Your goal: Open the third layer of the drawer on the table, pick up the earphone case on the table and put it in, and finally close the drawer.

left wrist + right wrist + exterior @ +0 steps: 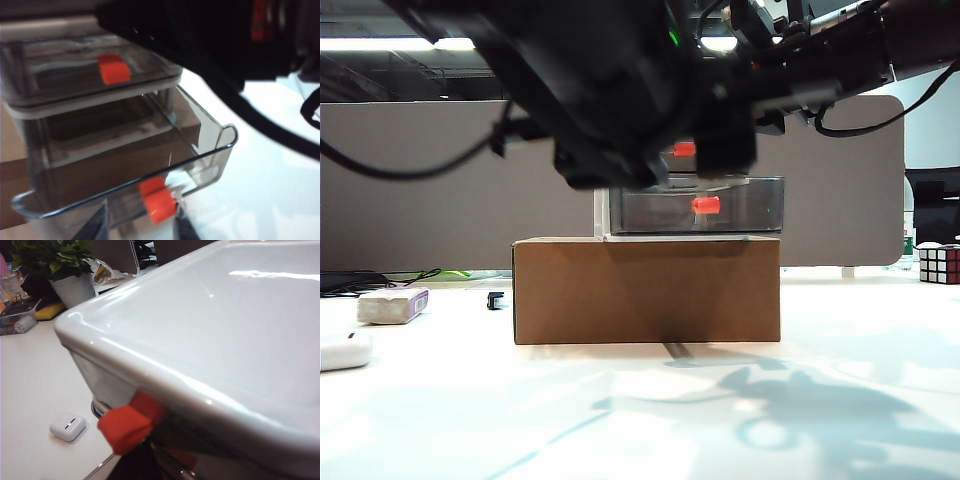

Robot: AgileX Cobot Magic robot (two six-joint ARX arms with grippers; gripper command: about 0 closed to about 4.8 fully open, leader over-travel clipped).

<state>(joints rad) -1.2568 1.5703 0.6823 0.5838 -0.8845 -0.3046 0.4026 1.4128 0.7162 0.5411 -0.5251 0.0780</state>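
The drawer (695, 205) stands on a brown cardboard box (647, 290). Its third layer (125, 185) is pulled out, smoky grey, with an orange-red handle (157, 200). My left gripper (142, 203) is open around that handle, which sits close to one dark finger (182, 227) with a gap to the other; in the exterior view it is a blurred dark mass (620, 150) before the drawer. The white earphone case (345, 350) lies on the table (640, 420) at the far left, also seen as (67, 426). My right gripper (145, 467) is a dark shape under the unit's white top (210, 330).
A whitish block with a purple edge (392, 305) and a small black item (496, 299) lie left of the box. A Rubik's cube (940, 263) stands at the far right. A potted plant (50, 260) stands on the table. A grey partition runs behind.
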